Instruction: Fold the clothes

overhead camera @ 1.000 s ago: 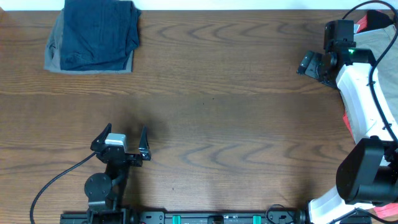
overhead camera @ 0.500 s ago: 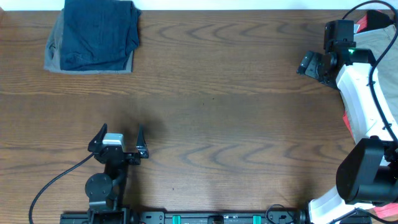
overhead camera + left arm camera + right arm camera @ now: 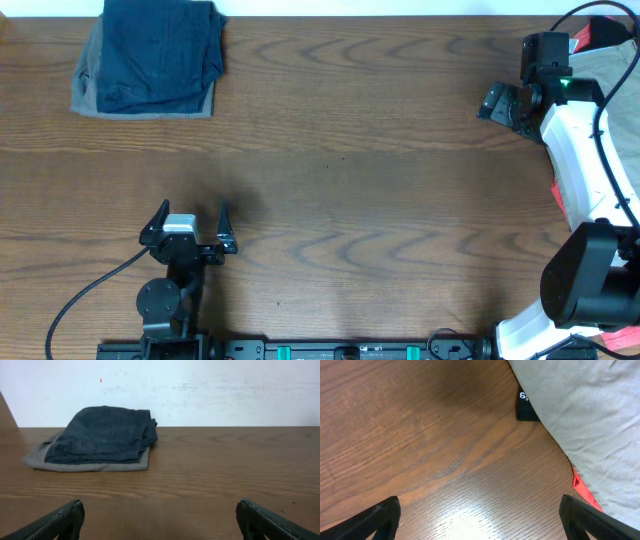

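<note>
Khaki-beige shorts (image 3: 590,425) lie at the surface's (image 3: 380,180) right edge, just beside the released right pincer (image 3: 498,104), well apart from the released left pincer (image 3: 188,222); long axis hidden.

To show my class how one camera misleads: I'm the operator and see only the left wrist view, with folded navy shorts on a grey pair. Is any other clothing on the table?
Observer: Yes, a beige cloth lies at the far right corner.
Operator: Is the right gripper holding it?
Observer: No. The right gripper is open over the table, beside the cloth.
Operator: Is anything under that cloth?
Observer: A red thing shows at its edge. I cannot tell what it is.
</note>
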